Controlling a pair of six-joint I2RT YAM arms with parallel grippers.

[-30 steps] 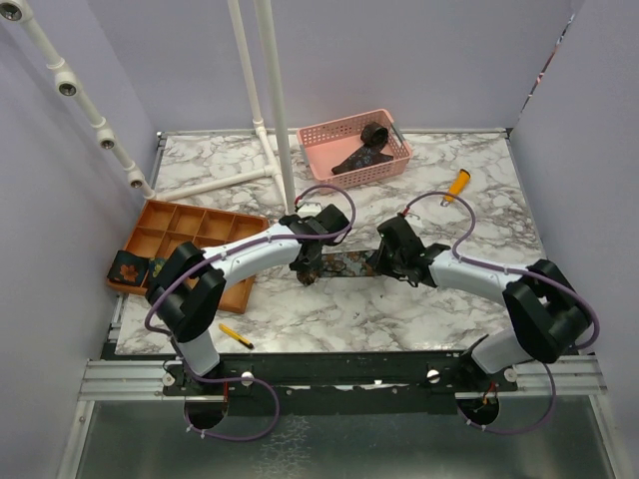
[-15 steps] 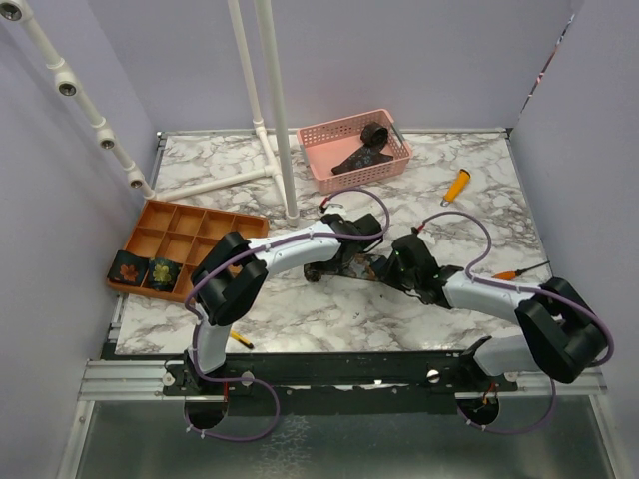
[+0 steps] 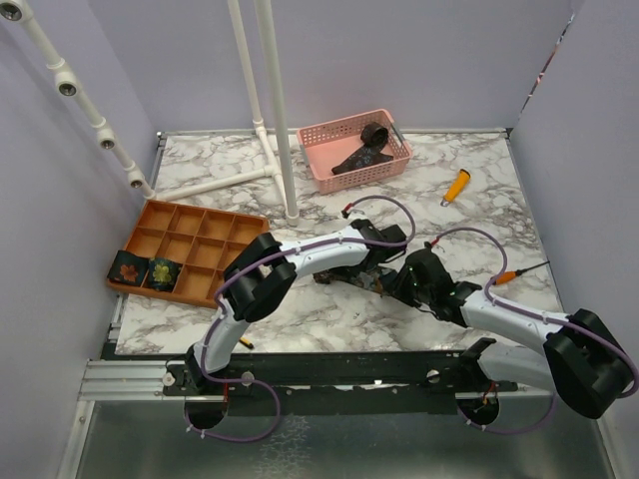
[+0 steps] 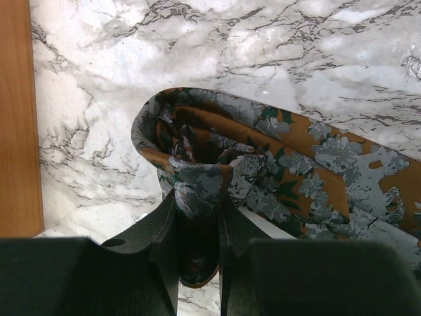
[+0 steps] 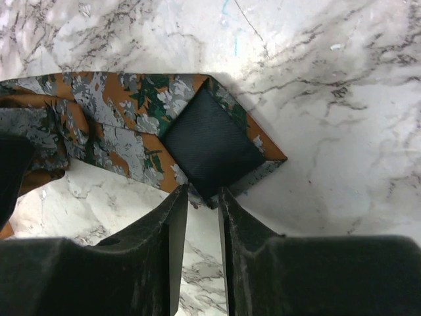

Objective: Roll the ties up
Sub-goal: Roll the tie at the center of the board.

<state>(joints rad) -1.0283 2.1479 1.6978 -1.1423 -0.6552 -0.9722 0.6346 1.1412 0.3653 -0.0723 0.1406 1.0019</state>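
Note:
A brown tie point(image 4: 296, 171) with a grey and green floral pattern lies across the marble table point(image 3: 469, 230), between the two grippers. Its left end is bunched up, and my left gripper point(image 4: 197, 204) is shut on that bunch. The other end is a pointed tip point(image 5: 210, 148) turned over to show dark lining. My right gripper point(image 5: 202, 194) stands at that tip, its jaws a narrow gap apart with the tip's corner at the fingertips. From above, the tie point(image 3: 344, 276) is a dark strip beside the left gripper point(image 3: 377, 261) and right gripper point(image 3: 409, 283).
An orange compartment tray point(image 3: 190, 235) at the left holds two rolled ties point(image 3: 128, 267). A pink basket point(image 3: 321, 135) at the back holds more dark ties. Orange-handled tools point(image 3: 455, 186) lie at the right. White pipe posts point(image 3: 277, 110) stand behind centre.
Both arms have swung to the right and slightly nearer, and the tie has moved to the right with them. The left gripper's hold looks the same.

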